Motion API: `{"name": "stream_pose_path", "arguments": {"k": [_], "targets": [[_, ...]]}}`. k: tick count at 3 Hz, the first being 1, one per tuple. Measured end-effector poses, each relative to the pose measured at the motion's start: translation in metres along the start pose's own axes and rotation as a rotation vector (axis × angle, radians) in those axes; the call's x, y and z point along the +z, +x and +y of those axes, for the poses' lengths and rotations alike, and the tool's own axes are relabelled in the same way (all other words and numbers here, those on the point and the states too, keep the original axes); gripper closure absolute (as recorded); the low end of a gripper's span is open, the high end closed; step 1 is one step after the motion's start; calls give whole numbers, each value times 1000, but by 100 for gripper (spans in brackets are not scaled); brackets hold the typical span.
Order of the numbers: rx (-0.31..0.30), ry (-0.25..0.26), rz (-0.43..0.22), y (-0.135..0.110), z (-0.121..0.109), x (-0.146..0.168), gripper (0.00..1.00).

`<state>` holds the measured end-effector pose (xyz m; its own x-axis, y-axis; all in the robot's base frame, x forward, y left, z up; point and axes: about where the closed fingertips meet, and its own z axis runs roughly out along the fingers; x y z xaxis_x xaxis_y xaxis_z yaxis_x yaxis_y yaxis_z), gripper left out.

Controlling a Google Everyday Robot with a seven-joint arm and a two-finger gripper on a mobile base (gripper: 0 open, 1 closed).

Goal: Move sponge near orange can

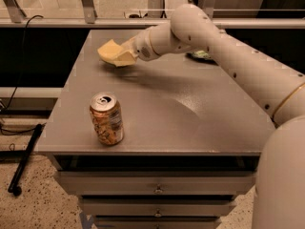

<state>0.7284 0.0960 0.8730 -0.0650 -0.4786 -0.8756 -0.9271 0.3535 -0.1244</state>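
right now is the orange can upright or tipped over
Upright: the orange can stands on its base, silver top up. The hand holds the sponge over the table, far left.

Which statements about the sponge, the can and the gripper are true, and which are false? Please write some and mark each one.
1. The orange can stands upright near the front edge of the table. True.
2. The sponge rests against the can. False: it is over the far part of the table, apart from the can.
3. The gripper is shut on the sponge. True.
4. A green thing lies beside the can. False: the green item lies at the far right, partly behind the arm.
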Motion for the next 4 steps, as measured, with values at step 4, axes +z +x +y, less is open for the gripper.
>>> {"name": "stream_pose_path", "arguments": {"k": [4], "targets": [[-56, -78, 89, 27, 76, -93, 100]]}}
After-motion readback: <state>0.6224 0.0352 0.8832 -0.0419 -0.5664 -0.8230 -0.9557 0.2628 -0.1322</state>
